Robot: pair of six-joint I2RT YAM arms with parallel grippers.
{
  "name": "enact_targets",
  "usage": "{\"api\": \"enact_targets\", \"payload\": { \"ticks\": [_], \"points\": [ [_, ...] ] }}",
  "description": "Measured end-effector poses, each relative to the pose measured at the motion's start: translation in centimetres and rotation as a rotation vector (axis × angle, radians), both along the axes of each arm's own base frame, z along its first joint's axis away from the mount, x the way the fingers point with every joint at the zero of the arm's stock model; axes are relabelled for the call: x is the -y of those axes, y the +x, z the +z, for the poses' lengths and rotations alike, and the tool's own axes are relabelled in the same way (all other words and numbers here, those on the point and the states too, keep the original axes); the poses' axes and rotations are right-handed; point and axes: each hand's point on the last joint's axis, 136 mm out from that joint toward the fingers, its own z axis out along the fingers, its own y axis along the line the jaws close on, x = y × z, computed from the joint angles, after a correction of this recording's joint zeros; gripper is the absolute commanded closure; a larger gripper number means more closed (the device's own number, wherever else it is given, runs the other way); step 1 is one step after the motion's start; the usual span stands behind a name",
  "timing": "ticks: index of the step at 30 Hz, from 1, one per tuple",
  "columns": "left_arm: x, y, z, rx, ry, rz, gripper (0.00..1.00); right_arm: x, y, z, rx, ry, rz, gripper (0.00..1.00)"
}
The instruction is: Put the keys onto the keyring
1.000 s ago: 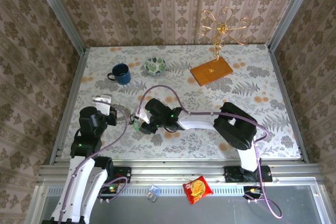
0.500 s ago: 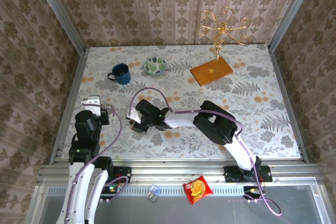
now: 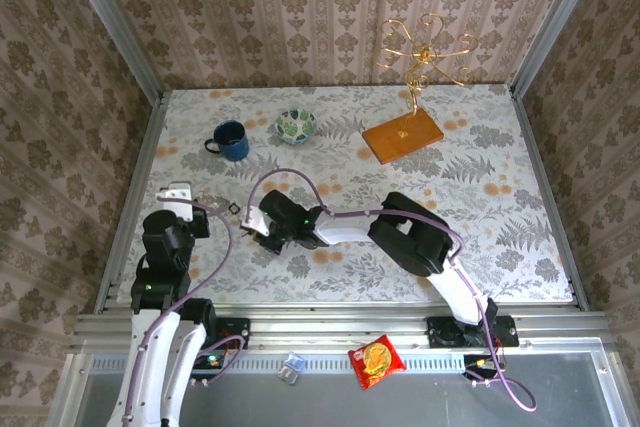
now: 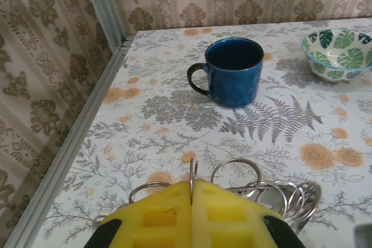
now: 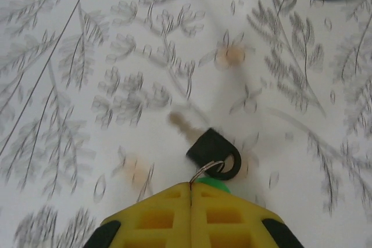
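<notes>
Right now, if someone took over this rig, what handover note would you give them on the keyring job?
Left pincer: shut on a thin keyring, held upright; spare rings lie beside it.
Right pincer: shut on the small ring that links the green-headed key and a black-headed key.
Done: ring and keys gripped.
Left: bring the two together and thread the keys on; the pincers are apart.

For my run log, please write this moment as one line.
left gripper: shut on thin silver metal keyring | right gripper: shut on small ring carrying green-headed key | black-headed key: on same ring
</notes>
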Motion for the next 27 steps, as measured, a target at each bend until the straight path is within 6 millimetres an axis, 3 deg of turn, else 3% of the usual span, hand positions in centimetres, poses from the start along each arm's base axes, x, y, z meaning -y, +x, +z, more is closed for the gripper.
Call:
{"api": "enact_targets", "payload": {
  "ticks": [10,18,21,23,27],
  "points": [
    [3.1,0.9,-1.3,-0.057,-0.023,-0.174,1.00,9.7,-5.2,-0.2,-0.094,-0.163,-0.039,1.00],
    [8.1,1.5,-0.6,-0.024,-0.066,-0.428,1.00,16.2,-7.7,1.8,-0.205,-0.193,-0.162,1.00],
    [10.1,1.5,-0.8,-0.031,-0.059,-0.516,1.00,17.9,-8.1,2.5,-0.235,-0.187,-0.210,0.99],
    [10.8,1.5,-1.3,-0.045,-0.052,-0.540,1.00,18.5,-8.3,2.7,-0.250,-0.188,-0.229,0.85],
    [10.3,2.2,-1.5,-0.046,-0.026,-0.494,1.00,18.4,-8.4,2.6,-0.252,-0.193,-0.223,0.76]
  ]
}}
